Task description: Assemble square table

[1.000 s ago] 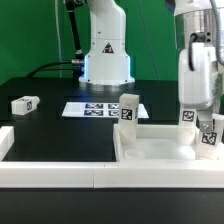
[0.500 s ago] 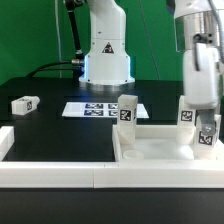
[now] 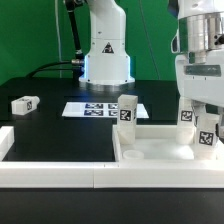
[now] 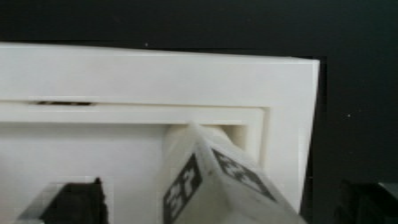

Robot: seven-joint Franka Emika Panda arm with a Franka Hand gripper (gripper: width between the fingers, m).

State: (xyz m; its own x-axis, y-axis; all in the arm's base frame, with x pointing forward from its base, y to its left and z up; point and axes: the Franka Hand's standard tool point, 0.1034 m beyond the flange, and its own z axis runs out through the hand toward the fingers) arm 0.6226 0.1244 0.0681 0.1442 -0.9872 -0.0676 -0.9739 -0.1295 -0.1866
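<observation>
Nearest to me in the exterior view, 1 long white border rail [image 3: 50,172] runs across the front of the black tabletop [image 3: 60,135]. The square table top [image 3: 165,145] lies flat just behind that rail, toward the exterior view's right, with its rim up. In its near corner on the exterior view's left I can make out 1 round socket [image 3: 135,155].

3 legs stand upright on the top. The near leg [image 3: 207,137] rises on the side toward the exterior view's right, with its tag facing me. The gripper [image 3: 204,106] hangs directly above it, released. In the wrist view its 2 dark fingers [image 4: 71,200] stand wide on either side of that leg, and I see a gap at the finger that shows best, so nothing is grasped. The same view shows the near leg seated just inside a corner of the top's raised rim [image 4: 294,90].

Behind the near leg, on the same side of the top, stands the far-right leg [image 3: 187,113]. The far-left leg [image 3: 127,110] stands at the top's far corner on the exterior view's left.

Beyond the top, toward the exterior view's left, the marker board [image 3: 92,108] lies flat on the tabletop. Farther to that side, well apart from the top, 1 loose leg [image 3: 25,103] lies on its side. The robot's white base [image 3: 105,55] stands behind the marker board.
</observation>
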